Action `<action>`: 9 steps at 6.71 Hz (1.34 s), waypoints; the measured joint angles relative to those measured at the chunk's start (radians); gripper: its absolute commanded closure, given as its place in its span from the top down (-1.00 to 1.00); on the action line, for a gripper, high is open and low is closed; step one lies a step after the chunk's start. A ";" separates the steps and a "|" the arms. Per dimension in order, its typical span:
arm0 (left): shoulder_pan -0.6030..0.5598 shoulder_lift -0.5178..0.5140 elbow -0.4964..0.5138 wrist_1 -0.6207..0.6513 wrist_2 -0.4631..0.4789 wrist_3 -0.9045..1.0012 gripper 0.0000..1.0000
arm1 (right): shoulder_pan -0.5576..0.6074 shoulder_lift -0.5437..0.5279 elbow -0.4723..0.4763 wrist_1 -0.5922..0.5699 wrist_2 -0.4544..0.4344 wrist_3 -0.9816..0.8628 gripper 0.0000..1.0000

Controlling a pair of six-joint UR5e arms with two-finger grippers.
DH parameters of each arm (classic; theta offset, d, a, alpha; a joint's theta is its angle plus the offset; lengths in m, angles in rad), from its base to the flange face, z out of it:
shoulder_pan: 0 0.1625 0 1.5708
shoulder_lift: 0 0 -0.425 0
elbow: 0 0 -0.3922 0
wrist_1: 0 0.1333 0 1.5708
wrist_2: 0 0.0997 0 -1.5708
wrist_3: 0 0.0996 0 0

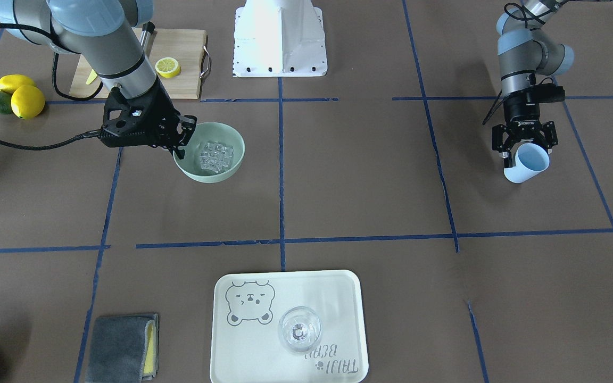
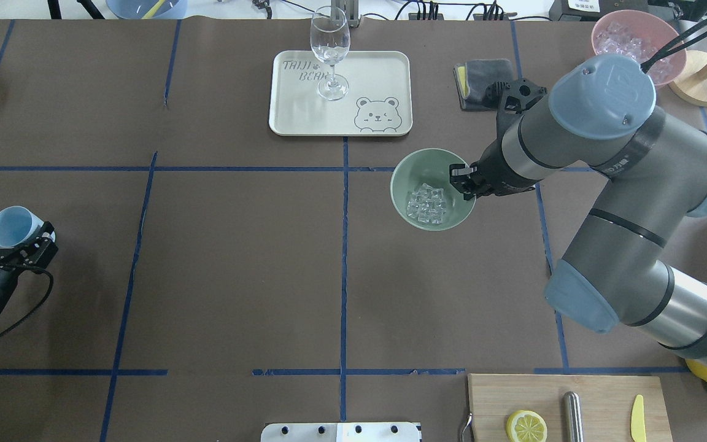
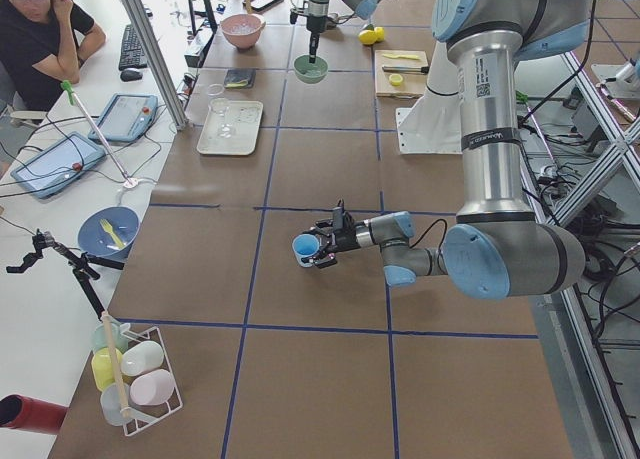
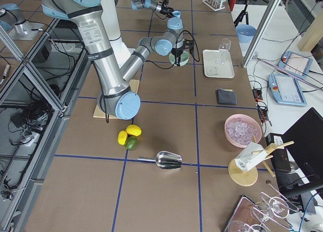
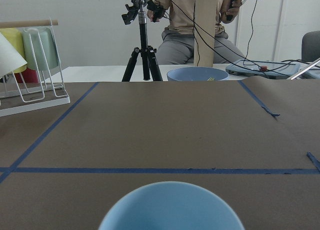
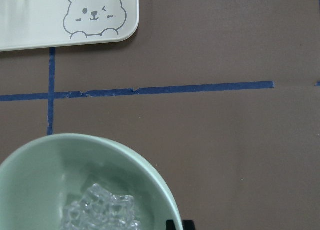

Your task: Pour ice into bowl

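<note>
Pinching the bowl (image 1: 216,175) rim between right fingers (image 2: 463,182), seemingly to steady it under the ice (image 1: 215,156); holding left fingers open around a tilted cup (image 1: 525,165), well clear.

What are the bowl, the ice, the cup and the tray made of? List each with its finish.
Bowl: plastic or glazed ceramic, cannot tell; smooth opaque mint-green with soft sheen.
Ice: clear glassy cubes, real or acrylic unclear.
Cup: probably plastic; matte light blue, thin rim.
Tray: probably plastic; cream, glossy glare, printed bear.
</note>
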 measured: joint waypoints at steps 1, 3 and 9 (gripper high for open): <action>-0.004 0.022 -0.041 0.000 -0.009 0.028 1.00 | 0.003 -0.021 0.015 0.002 0.000 -0.008 -1.00; -0.021 0.089 -0.105 -0.001 -0.015 0.074 1.00 | 0.005 -0.069 0.048 0.008 0.000 -0.019 -1.00; -0.373 0.092 -0.231 0.023 -0.402 0.465 1.00 | 0.071 -0.486 0.108 0.270 -0.002 -0.192 -1.00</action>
